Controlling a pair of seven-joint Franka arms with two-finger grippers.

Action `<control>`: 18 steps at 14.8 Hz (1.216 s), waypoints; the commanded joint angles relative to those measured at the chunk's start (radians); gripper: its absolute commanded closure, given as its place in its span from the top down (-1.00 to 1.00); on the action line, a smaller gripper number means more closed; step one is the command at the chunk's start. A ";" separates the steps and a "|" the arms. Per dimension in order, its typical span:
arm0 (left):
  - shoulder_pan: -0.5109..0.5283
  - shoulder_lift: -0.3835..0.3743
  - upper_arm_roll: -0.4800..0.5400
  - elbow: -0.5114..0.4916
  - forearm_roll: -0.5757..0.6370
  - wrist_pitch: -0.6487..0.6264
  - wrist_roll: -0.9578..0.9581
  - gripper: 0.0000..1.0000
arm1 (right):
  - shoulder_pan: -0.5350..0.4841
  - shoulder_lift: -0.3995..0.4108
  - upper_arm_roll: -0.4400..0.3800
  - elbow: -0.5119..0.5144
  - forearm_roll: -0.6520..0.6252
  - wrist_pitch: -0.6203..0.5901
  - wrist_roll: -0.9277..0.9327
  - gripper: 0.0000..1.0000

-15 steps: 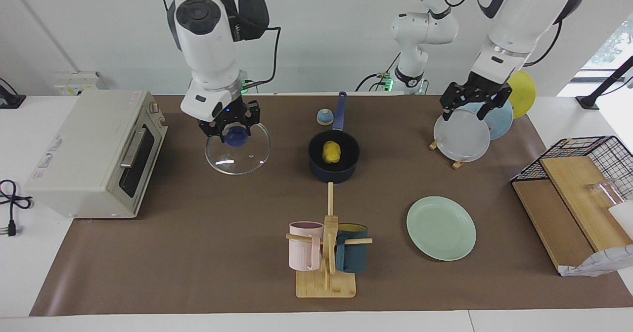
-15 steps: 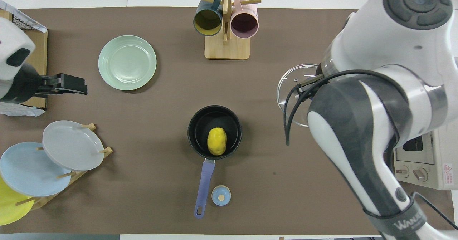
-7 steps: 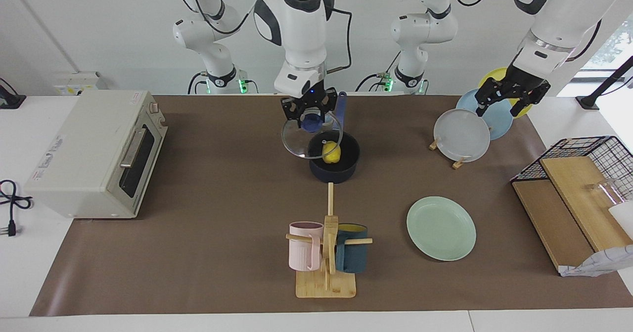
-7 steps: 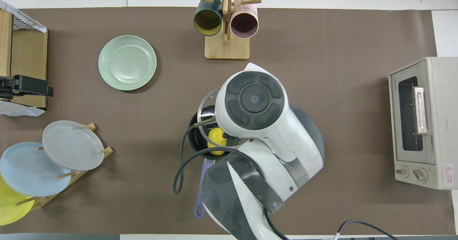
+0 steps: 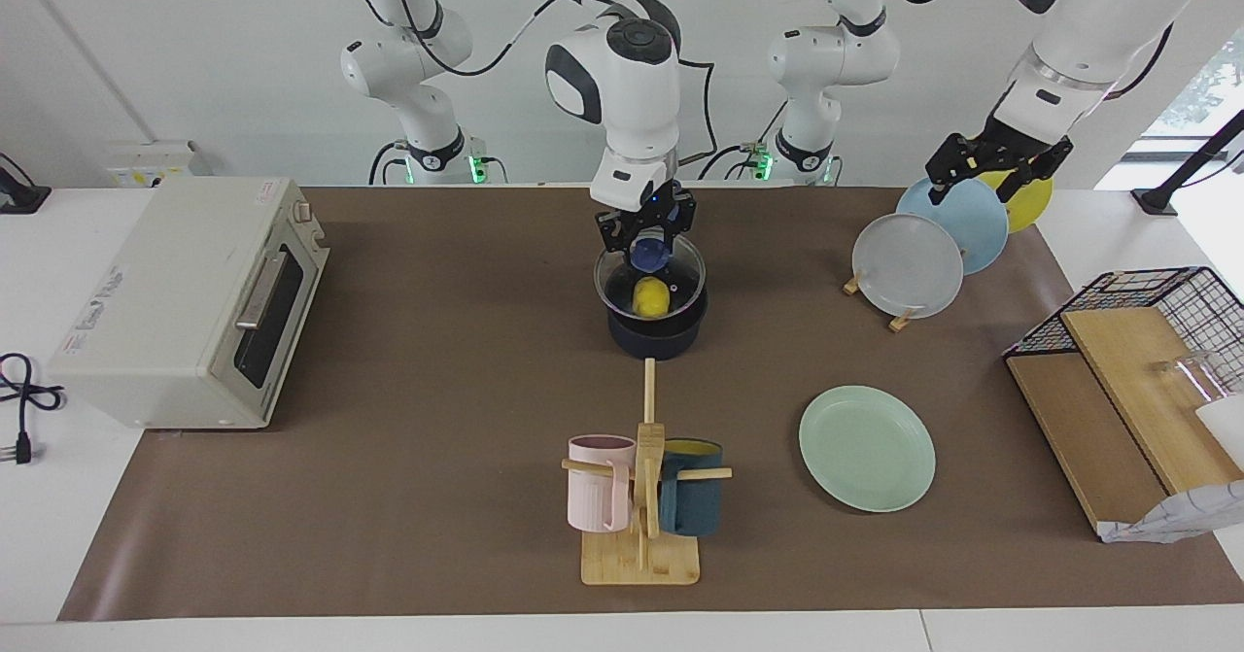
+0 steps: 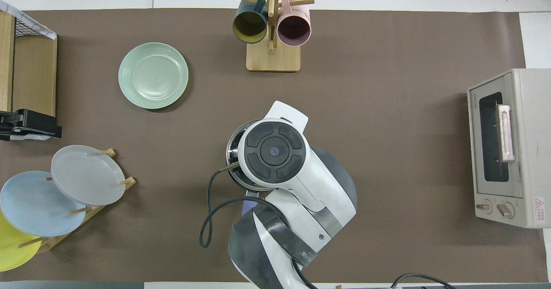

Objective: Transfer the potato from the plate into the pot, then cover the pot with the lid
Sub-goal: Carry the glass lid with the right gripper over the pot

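The left gripper (image 5: 999, 162) hangs beside the blue and yellow plates standing in the wooden rack (image 5: 957, 227) at the left arm's end of the table (image 5: 389, 497), its jaws spread and holding nothing. At the middle of the table the right gripper (image 5: 646, 234) is over the small dark navy saucepan (image 5: 653, 336), its jaws closed on the blue knob of the round clear glass lid with a metal rim (image 5: 649, 281). The lid is held level a little above the pot's rim. Through the glass the small bright yellow lumpy potato (image 5: 651, 296) shows inside the pot. Farther from the robots, toward the left arm's end, the round pale mint-green plate (image 5: 867, 448) lies flat. Level with it, the wooden mug stand (image 5: 641, 506) carries a pink mug and a dark teal one.
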 commanded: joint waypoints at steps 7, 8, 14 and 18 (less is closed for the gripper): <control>-0.055 0.011 0.014 0.020 0.015 0.015 -0.029 1.00 | 0.026 0.043 -0.004 -0.022 -0.072 0.088 0.029 -1.00; -0.061 0.011 0.016 0.018 0.013 0.016 -0.029 1.00 | 0.049 0.057 -0.004 -0.022 -0.072 0.102 0.072 -1.00; -0.055 0.027 0.007 0.016 0.012 0.062 -0.027 1.00 | 0.067 0.068 -0.004 -0.045 -0.079 0.106 0.091 -1.00; -0.055 0.028 0.001 0.010 0.012 0.070 -0.021 1.00 | 0.064 0.063 -0.004 -0.067 -0.082 0.107 0.088 -1.00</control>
